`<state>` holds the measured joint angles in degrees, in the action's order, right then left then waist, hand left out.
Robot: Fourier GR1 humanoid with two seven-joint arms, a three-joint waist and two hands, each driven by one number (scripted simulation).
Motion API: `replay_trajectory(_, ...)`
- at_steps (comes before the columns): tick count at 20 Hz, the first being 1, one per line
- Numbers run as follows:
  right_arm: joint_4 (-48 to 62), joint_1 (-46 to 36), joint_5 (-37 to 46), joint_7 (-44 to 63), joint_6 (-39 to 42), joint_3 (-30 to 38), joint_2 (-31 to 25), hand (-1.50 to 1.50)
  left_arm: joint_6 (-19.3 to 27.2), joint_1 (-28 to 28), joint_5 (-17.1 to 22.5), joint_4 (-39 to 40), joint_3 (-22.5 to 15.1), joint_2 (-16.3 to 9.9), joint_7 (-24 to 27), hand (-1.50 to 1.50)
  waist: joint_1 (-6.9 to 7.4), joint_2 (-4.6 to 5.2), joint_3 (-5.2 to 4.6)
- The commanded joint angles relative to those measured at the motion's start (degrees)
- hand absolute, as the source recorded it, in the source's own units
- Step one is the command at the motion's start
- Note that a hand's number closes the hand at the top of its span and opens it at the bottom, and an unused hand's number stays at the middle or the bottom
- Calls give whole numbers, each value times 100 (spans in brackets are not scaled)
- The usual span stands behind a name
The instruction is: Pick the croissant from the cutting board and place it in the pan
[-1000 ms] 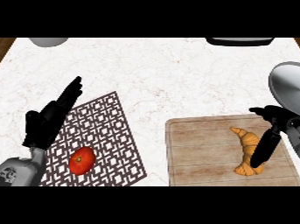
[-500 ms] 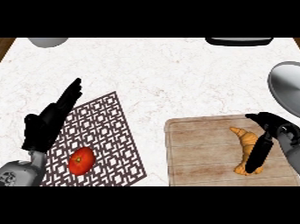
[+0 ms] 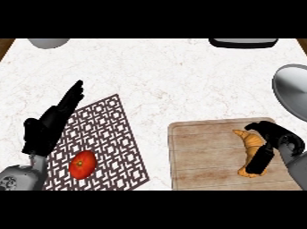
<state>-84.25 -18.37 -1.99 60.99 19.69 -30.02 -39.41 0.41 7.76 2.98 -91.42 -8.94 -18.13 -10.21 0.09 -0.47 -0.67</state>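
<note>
Nearest you, your right hand (image 3: 266, 150) sits over the golden-brown crescent croissant (image 3: 251, 142), which lies on the pale wooden cutting board (image 3: 202, 156) near its right edge. The thumb runs down along the pastry's right flank and the fingers hook above its upper tip, so the hand is curling round the croissant without having lifted it; the lower horn is mostly hidden under the thumb.

Expect the croissant to be light, soft and flaky. It will likely crush or shed if pinched at a thin tip, so take it across the thick middle, fingers on one flank and thumb on the other, and let the curve seat in the palm. The crust should not be slippery.

Far to the left of that hand, your left hand (image 3: 50, 123) rests open, fingers straight, over the edge of the dark brown lattice mat (image 3: 109, 134). A red tomato (image 3: 82, 164) lies on the mat just beside that hand's wrist.

Beyond your right hand, up and slightly to its right, is the round grey metal pan (image 3: 301, 91), cut by the view's edge. Your carry is a short one away from you.

Farthest off, a grey bowl (image 3: 49, 42) and a black tray-like object (image 3: 244, 42) sit at the counter's back edge.
</note>
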Motion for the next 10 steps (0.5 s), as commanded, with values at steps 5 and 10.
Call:
replay_trajectory(5, -67, 207, -81, 422, 461, -17, 229, 150, -83, -297, 3, -307, 115, 42, -76, 0, 10, 34, 65)
replay_trajectory(10, -393, 201, 178, 550, 344, 104, 248, 150, -276, -21, 106, -251, 360, -42, -240, 0, -24, 32, 64)
